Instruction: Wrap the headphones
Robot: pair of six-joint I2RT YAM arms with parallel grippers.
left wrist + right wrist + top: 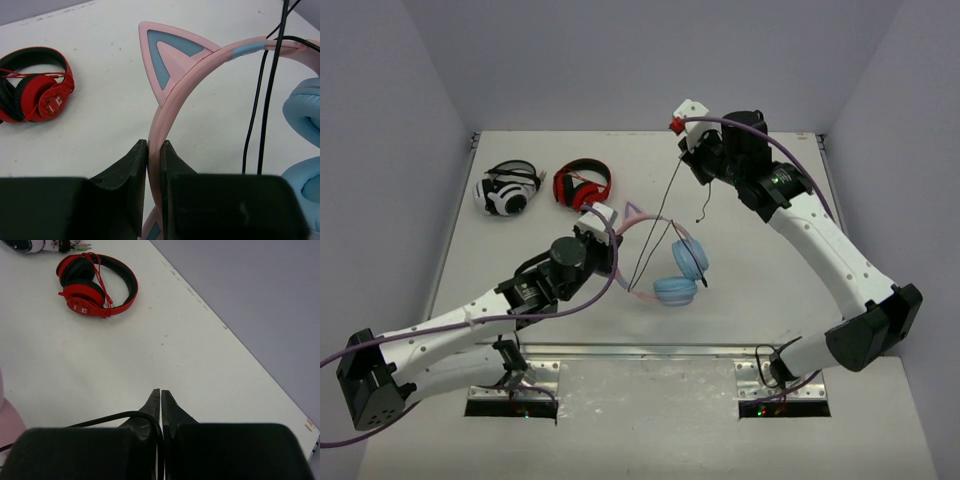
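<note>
The headphones (665, 265) have a pink cat-eared headband (200, 70) and light blue ear cups (682, 272), and are held in the air over mid-table. My left gripper (608, 222) is shut on the headband; in the left wrist view its tips (154, 145) clamp the pink band below one ear. The black cable (660, 215) runs taut from the headband up to my right gripper (685, 132), which is raised over the table's far side. In the right wrist view that gripper (161, 392) is shut on the cable (115, 416). Two cable strands (270, 90) cross the headband. The cable's loose end (700, 215) dangles.
Red-and-black headphones (582, 185) and white-and-black headphones (508, 190) lie at the table's far left, wrapped. The red pair also shows in the left wrist view (35, 85) and the right wrist view (95, 285). The table's far edge (235, 335) meets the grey wall.
</note>
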